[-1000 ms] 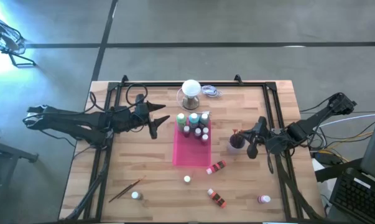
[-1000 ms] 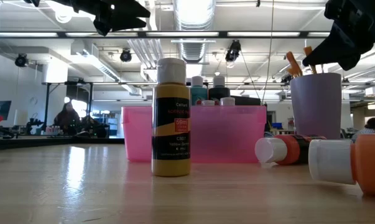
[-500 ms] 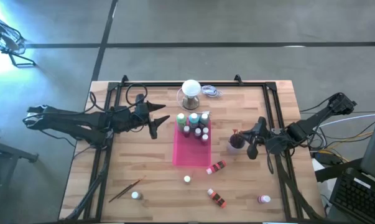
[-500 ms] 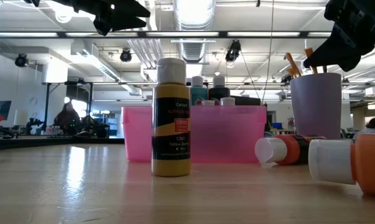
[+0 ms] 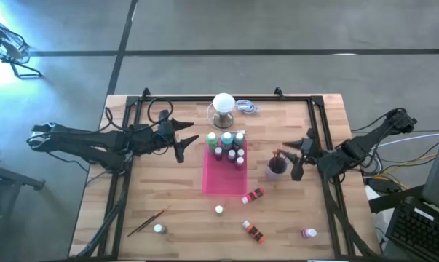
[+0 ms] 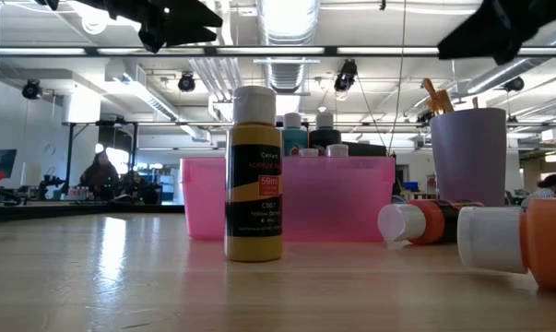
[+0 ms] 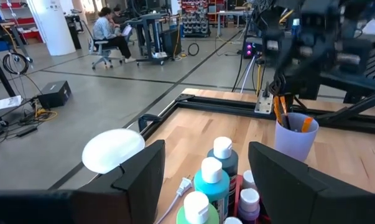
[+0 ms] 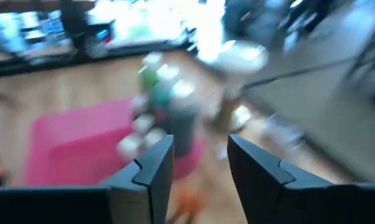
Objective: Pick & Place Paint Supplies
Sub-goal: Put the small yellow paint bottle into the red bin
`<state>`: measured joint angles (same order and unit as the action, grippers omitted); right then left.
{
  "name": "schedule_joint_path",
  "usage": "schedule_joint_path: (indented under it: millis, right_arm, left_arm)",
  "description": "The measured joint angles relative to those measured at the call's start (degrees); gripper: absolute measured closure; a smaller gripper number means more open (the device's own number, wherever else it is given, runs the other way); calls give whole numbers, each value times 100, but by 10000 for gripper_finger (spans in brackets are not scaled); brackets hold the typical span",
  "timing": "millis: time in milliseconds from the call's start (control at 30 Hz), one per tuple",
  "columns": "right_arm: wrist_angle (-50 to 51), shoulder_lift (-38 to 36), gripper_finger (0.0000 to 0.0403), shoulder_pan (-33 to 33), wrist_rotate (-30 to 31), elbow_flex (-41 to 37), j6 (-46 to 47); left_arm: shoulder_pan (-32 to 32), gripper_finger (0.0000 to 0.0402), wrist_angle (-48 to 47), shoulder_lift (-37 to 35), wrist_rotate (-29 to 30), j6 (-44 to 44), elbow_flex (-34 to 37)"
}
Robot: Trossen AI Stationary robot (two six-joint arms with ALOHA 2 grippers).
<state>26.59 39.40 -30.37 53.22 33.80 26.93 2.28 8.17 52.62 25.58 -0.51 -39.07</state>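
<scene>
A lilac cup (image 5: 276,166) holding brown-handled brushes (image 6: 433,94) stands right of the pink tray (image 5: 220,183). Several white-capped paint bottles (image 5: 228,144) stand at the tray's far end, among them a teal bottle (image 7: 210,182). My right gripper (image 5: 296,156) hovers open just right of and above the cup, nothing between its fingers (image 8: 155,163). My left gripper (image 5: 186,142) waits open left of the tray, held level above the table. An ochre bottle (image 6: 254,175) stands upright near the front. Two orange bottles (image 5: 254,195) (image 5: 254,231) lie on their sides.
A clear stand with a white ball top (image 5: 223,105) stands behind the tray. A loose brush (image 5: 148,222) and a small bottle (image 5: 159,228) lie front left, a pink bottle (image 5: 309,233) front right. Black frame rails (image 5: 124,182) run along both table sides.
My right gripper has risen from the cup's rim, where it was at a brush's top, drawn slightly toward the table's right edge, and rolled. The brush stays standing in the cup.
</scene>
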Motion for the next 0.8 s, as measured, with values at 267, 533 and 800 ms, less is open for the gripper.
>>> schedule_joint_path:
  millis: [267, 533, 800]
  right_arm:
    - [-210, -1, 238, 7, 2496, 416, -519]
    - [-201, 16, 251, 72, 3219, 404, -504]
    - [-199, 271, 289, 135, 3225, 475, -533]
  left_arm:
    - [0, 165, -77, 0, 0, 2, 0]
    - [-4, 166, -85, 0, 0, 4, 0]
    - [-4, 167, -43, 0, 0, 4, 0]
